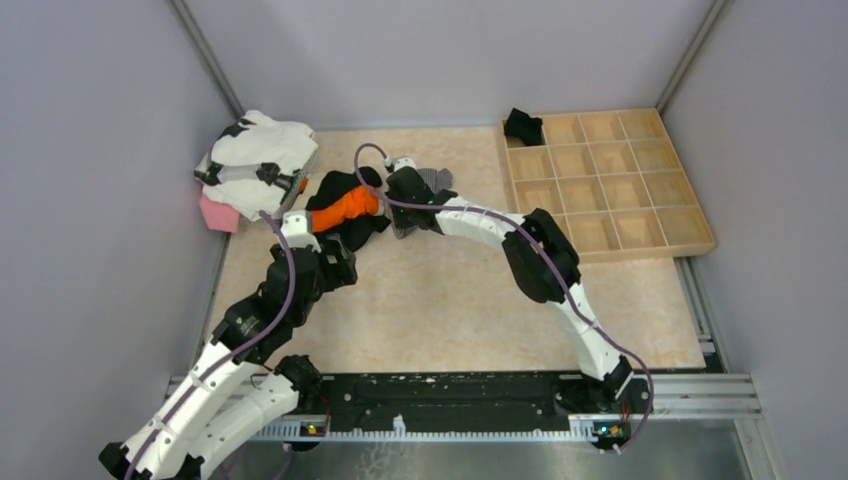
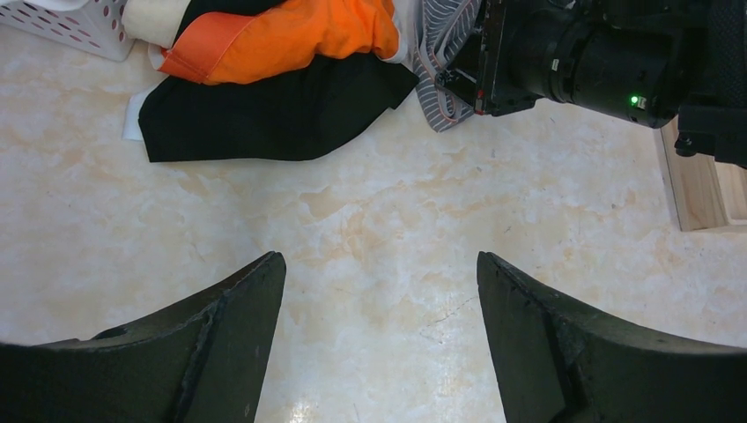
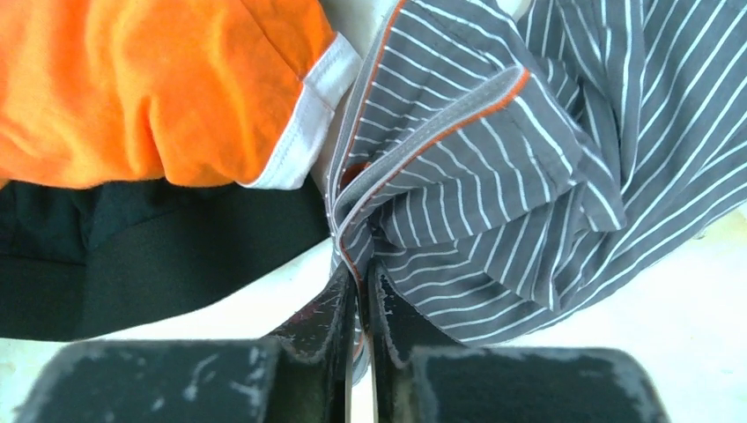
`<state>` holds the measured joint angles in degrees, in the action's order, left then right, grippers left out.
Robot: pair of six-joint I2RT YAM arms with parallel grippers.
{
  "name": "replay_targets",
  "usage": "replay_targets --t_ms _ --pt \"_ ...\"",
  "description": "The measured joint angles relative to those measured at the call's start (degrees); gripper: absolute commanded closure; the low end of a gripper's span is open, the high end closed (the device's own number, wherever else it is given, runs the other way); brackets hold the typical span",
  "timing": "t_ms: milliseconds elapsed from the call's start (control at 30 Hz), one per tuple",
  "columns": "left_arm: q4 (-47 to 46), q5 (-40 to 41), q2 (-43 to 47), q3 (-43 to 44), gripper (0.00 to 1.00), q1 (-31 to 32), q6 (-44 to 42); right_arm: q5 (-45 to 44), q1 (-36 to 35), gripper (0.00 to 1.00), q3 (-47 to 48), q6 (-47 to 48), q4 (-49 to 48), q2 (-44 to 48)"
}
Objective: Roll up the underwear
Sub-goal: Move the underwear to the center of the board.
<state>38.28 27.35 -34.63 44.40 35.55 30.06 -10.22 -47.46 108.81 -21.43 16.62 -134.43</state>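
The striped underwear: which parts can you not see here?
- Top view: the right arm covers most of the striped underwear.
- Right wrist view: the frame edges cut it off; the right gripper hides the pinched hem.
- Left wrist view: only a strip shows; the right arm hides the rest.

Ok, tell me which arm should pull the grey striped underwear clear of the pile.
Right. The right gripper is pinched shut on the edge of the grey striped underwear. The left gripper hangs open above the table, touching nothing.
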Motion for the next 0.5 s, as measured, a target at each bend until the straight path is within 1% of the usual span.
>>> replay_targets --t_ms 100,200,333,433,467,500 --pt "0.0 0.0 0.0 0.0 0.14 0.0 0.0 1.0 0.0 1.00 -5.0 0.4 -3.2 2.2" --pt "0.0 0.0 0.0 -0.1 0.14 0.0 0.0 2.8 0.0 1.00 -14.6 0.1 -5.2 8.6" --pt "-0.3 -0.5 0.0 -1.1 0.15 0.0 0.9 4.7 -0.9 1.00 -30.9 -1.8 -7.5 22.3" --pt "-2.0 -2.3 0.4 -4.1 0.16 0.0 2.4 3.6 -4.6 1.00 -41.2 -3.6 -7.7 32.9" --pt "-2.6 -3.2 0.6 -5.3 0.17 0.0 2.8 2.9 -6.4 0.96 -44.1 -4.3 -7.9 35.8" --pt "-3.3 -4.3 0.7 -6.5 0.17 0.0 3.1 2.2 -8.6 0.89 -47.3 -5.4 -8.3 38.6"
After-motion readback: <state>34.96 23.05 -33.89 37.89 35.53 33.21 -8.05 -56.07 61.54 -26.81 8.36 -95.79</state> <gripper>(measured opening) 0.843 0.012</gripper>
